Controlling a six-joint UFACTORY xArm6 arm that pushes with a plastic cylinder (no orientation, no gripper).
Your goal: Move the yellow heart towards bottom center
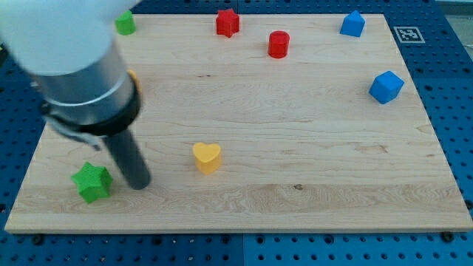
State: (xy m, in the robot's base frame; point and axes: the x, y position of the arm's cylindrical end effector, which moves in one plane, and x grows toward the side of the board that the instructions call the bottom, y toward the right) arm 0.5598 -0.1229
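Closest to the view's bottom, my tip [139,185] sits on the wooden board [295,199] just to the right of the green star [92,182] — near it, though I cannot tell whether they touch. There is no claw on this arm, only the straight dark rod, and it holds nothing.

The yellow heart [207,157] lies a little further up and to the right of my tip, apart from it, left of the board's middle and in its lower half.

Beyond that, the arm's big grey body fills the view's upper left and hides part of the board; a sliver of something orange-yellow [134,80] shows at its right edge, too covered to make out.

On the right, a blue cube-like block [386,86] rests near the edge. Further still — along the view's top — stand a red cylinder [278,44], a red star [228,22], a second blue block [352,24] with a peaked top, and a green block [126,23] partly hidden by the arm.
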